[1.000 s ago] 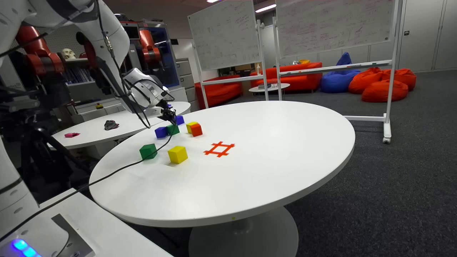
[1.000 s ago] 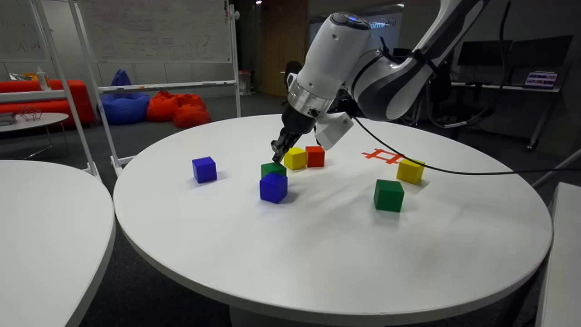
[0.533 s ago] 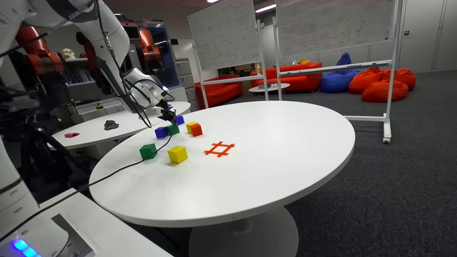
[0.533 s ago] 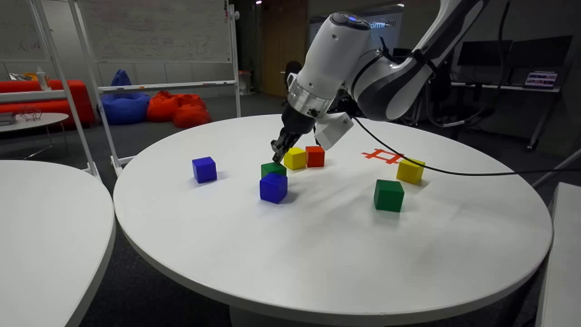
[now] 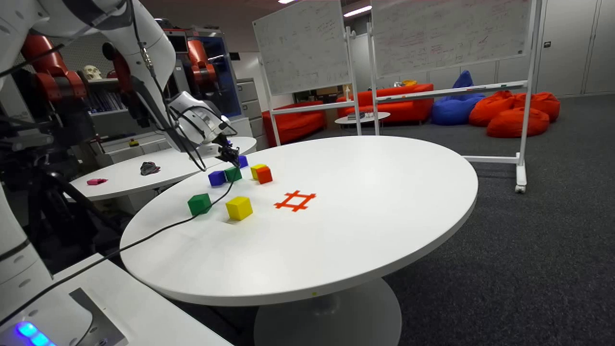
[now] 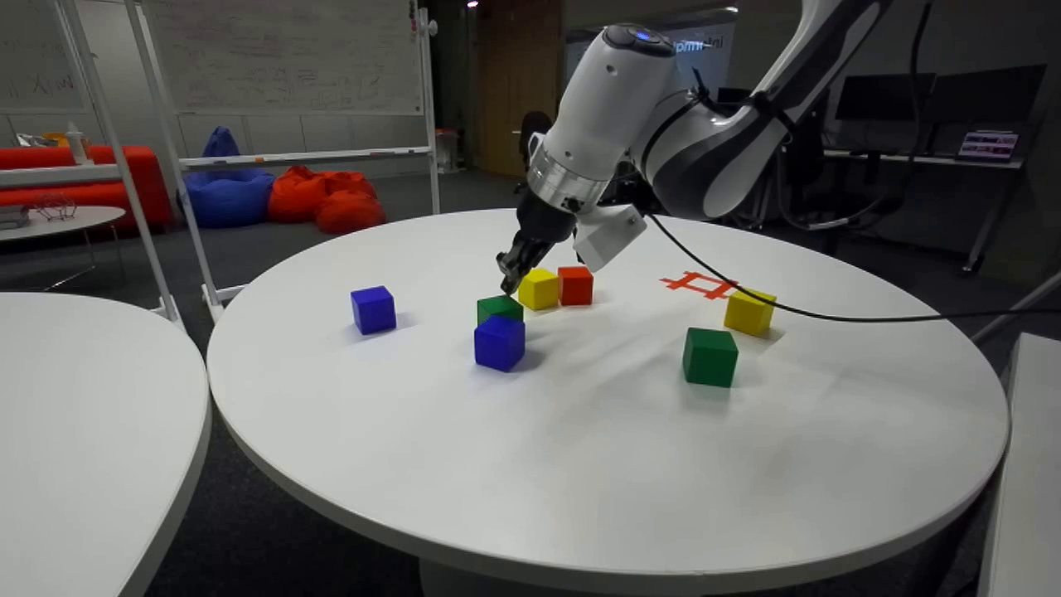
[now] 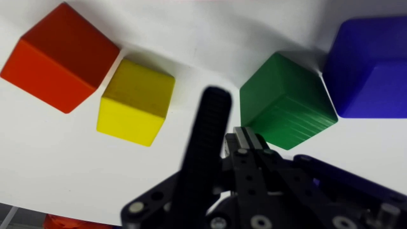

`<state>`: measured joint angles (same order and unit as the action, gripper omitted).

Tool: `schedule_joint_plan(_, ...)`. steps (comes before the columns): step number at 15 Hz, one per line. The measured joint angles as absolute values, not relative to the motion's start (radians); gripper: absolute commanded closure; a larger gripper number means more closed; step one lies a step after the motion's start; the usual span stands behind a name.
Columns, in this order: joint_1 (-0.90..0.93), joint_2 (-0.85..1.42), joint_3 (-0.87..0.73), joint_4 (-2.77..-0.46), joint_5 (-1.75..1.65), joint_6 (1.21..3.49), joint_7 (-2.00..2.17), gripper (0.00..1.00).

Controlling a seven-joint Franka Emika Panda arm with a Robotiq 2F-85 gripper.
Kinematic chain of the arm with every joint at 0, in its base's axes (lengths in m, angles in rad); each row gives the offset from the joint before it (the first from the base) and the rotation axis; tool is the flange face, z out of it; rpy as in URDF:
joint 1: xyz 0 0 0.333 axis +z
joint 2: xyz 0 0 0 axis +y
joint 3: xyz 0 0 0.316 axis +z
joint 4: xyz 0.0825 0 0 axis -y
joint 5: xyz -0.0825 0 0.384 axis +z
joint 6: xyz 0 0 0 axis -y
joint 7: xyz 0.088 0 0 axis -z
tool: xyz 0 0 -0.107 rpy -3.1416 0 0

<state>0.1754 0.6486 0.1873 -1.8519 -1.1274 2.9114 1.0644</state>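
My gripper [image 7: 247, 137] is shut with nothing between its fingertips, their pads pressed together in the wrist view. Just beyond them is a green cube [image 7: 286, 101]; the fingertips overlap its lower left corner there, and I cannot tell whether they touch it. In an exterior view the gripper [image 6: 506, 286] hangs tilted just above that green cube [image 6: 500, 309]. A blue cube [image 7: 375, 70] stands close against the green one's right side in the wrist view. To the left lie a yellow cube [image 7: 136, 98] and a red cube [image 7: 60, 60], close together.
Elsewhere on the round white table [image 6: 580, 481] stand another blue cube [image 6: 373, 310], another green cube [image 6: 709, 357] and another yellow cube [image 6: 750, 313]. Red tape marks [image 5: 295, 201] form a hash shape. A black cable [image 5: 158, 232] hangs across the table. A second white table [image 6: 91, 414] adjoins it.
Over the last half second the gripper has shifted very slightly, to the right in an exterior view. It stays shut, and the cubes have not moved.
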Motion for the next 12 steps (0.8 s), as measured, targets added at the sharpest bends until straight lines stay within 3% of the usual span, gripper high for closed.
schedule_joint_plan(12,0.194,0.649,0.150,-1.843,-1.122,2.860,1.125,1.00)
